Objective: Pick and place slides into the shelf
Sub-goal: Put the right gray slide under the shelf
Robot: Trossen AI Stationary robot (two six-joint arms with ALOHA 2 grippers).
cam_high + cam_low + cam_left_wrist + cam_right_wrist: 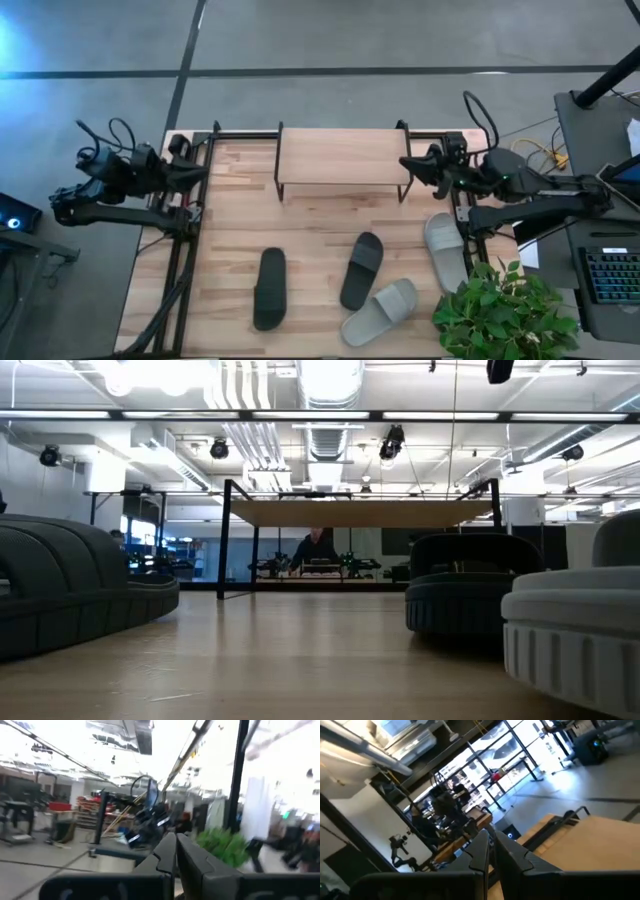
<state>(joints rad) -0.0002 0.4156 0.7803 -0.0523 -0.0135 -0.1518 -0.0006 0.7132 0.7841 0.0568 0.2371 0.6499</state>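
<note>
Two black slides [269,288] [362,270] and two light grey slides [381,311] [446,250] lie flat on their soles on the wooden tabletop, in its near half. In the low view they loom close, a black one at the left [60,585] and a grey one at the right [580,630]. The shelf [340,156] stands on thin black legs at the table's far middle; it also shows in the low view [360,513]. My left gripper [203,172] is shut and empty at the table's far left edge. My right gripper [405,163] is shut and empty beside the shelf's right end.
A potted green plant [505,310] stands at the table's near right corner, close to the right-hand grey slide. Black frame rails [185,270] run along the table's left and right sides. A keyboard [610,275] lies on a side desk to the right.
</note>
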